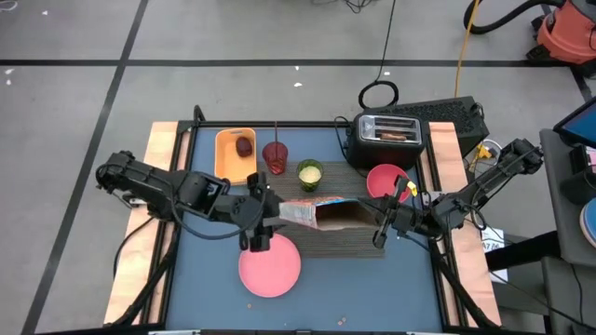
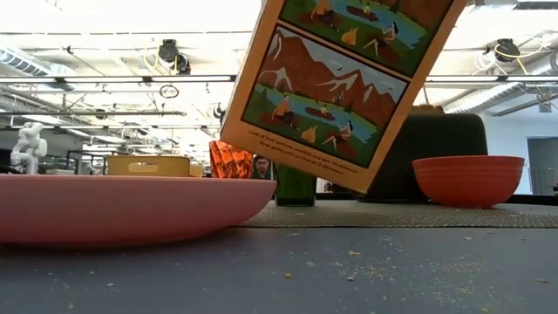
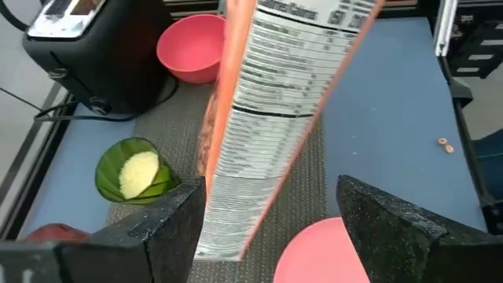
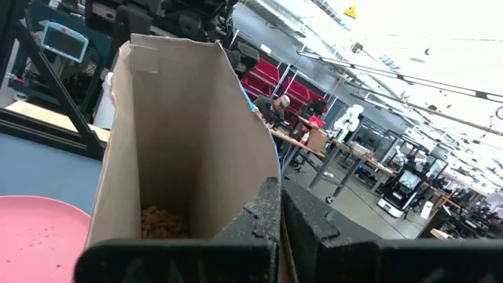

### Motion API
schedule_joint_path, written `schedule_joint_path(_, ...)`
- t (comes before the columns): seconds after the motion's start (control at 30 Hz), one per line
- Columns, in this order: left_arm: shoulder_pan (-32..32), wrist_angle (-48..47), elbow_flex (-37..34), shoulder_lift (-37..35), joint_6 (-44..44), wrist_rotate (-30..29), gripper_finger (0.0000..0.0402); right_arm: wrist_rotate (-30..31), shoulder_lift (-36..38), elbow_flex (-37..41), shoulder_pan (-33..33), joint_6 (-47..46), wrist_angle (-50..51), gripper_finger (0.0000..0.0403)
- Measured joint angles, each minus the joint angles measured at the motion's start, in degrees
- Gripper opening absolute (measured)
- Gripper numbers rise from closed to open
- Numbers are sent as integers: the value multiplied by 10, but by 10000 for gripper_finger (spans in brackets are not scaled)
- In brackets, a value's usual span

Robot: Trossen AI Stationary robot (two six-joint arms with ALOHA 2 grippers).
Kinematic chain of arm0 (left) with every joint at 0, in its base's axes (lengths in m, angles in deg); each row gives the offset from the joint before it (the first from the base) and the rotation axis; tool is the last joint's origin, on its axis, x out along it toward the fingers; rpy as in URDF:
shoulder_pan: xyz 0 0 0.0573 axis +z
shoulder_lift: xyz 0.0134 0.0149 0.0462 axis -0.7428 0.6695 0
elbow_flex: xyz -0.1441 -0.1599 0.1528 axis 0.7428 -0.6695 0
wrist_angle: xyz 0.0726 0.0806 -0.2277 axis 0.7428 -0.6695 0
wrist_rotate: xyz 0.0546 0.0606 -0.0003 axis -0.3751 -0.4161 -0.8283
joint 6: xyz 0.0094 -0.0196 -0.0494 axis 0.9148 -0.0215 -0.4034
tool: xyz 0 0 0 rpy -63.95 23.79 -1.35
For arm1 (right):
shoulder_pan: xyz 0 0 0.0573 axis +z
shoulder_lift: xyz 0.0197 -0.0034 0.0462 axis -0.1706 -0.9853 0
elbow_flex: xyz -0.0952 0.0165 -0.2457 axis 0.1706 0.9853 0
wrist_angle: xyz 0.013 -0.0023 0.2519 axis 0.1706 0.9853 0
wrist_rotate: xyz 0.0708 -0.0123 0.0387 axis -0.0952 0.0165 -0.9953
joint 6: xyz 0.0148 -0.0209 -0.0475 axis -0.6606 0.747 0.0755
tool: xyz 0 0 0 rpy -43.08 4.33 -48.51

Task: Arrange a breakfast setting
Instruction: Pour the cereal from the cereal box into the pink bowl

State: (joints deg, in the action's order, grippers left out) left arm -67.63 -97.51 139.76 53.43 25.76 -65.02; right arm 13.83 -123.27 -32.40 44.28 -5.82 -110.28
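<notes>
The right gripper [image 1: 385, 226] is clamped on the open end of a tilted cardboard cereal box [image 1: 328, 212] above the dark woven placemat [image 1: 346, 244]. Its printed nutrition panel is illegible. The left gripper [image 1: 258, 226] stands open around the box's other end, over the flat pink round plate [image 1: 270, 267].
</notes>
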Motion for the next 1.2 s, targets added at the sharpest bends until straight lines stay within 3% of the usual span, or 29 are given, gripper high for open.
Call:
schedule_joint_path(0.17,7,0,0,10,-22,-1,353,0,0,0,0,0,0,0)
schedule_joint_path(0.3,7,-1,0,32,23,28,395,0,0,0,0,0,0,0)
schedule_joint_path(0.63,25,-55,0,91,25,25,391,0,0,0,0,2,-19,0)
schedule_joint_path(1.2,33,-159,-12,84,9,-60,390,0,0,0,0,3,-39,0)
